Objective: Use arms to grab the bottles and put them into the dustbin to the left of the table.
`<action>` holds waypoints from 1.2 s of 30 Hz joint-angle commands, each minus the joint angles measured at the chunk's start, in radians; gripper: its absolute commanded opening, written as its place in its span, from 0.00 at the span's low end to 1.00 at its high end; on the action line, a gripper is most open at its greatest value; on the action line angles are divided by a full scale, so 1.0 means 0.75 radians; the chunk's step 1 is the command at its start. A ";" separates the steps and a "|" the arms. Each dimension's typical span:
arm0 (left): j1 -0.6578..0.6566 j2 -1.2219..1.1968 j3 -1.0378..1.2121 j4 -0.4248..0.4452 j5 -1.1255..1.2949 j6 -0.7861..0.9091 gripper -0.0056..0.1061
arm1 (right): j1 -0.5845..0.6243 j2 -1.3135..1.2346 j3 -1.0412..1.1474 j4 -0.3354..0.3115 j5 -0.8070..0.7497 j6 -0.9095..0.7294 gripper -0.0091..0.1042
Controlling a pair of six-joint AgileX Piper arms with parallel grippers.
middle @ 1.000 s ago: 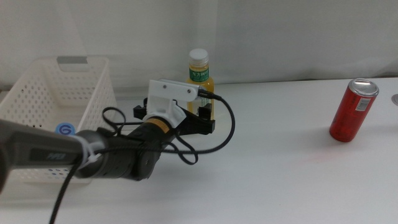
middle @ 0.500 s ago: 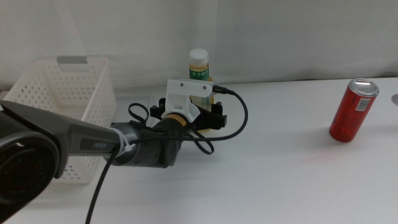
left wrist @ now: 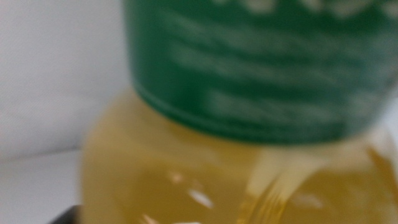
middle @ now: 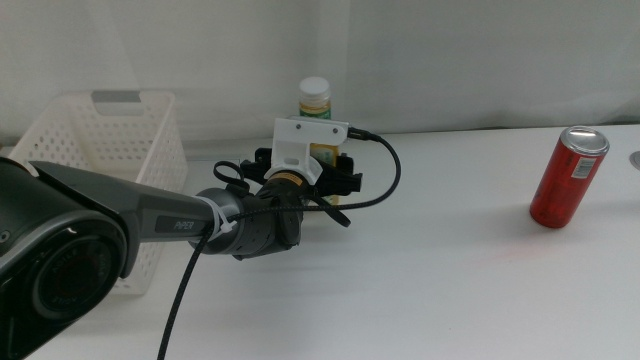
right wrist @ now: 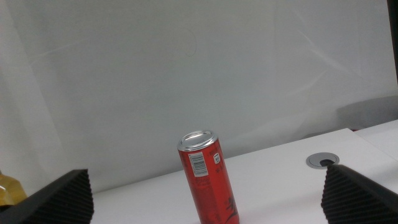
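White table [middle: 450, 280], pale curtain behind; left gripper [middle: 305, 180] pressed up against yellow bottle [middle: 316, 110], grip impossible to judge; right gripper [right wrist: 205, 199] spread wide.

I see the bottle [middle: 314, 110] standing far back on the table [middle: 450, 270], a little left of centre. My left arm reaches in from the near left, and its gripper [middle: 306, 178] sits right at the bottle's lower body. The basket [middle: 110, 160] stands at the far left, behind the arm. A can [middle: 568, 177] stands upright well apart at the right.
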 commanded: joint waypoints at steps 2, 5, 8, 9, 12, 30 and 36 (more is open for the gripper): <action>0.002 0.002 -0.009 -0.159 0.012 0.012 0.65 | -0.009 -0.043 0.009 -0.003 -0.007 -0.010 0.99; 0.002 0.002 -0.009 -0.211 0.028 0.067 0.22 | -0.009 -0.043 0.009 -0.003 -0.009 -0.010 0.99; 0.002 -0.007 -0.009 -0.203 0.052 0.119 0.03 | -0.009 -0.043 0.009 -0.003 -0.009 -0.010 0.99; 0.002 -0.013 -0.009 -0.203 0.058 0.119 0.03 | -0.009 -0.043 0.009 -0.003 -0.009 -0.010 0.99; 0.002 -0.044 -0.009 -0.203 0.066 0.141 0.02 | -0.009 -0.043 0.009 -0.003 -0.009 -0.010 0.99; 0.276 -0.708 -0.006 -0.606 0.468 0.913 0.02 | -0.009 -0.043 0.009 -0.003 -0.007 -0.010 0.99; 0.492 -0.862 0.047 -0.821 0.679 1.142 0.02 | -0.009 -0.043 0.009 -0.003 -0.007 -0.010 0.99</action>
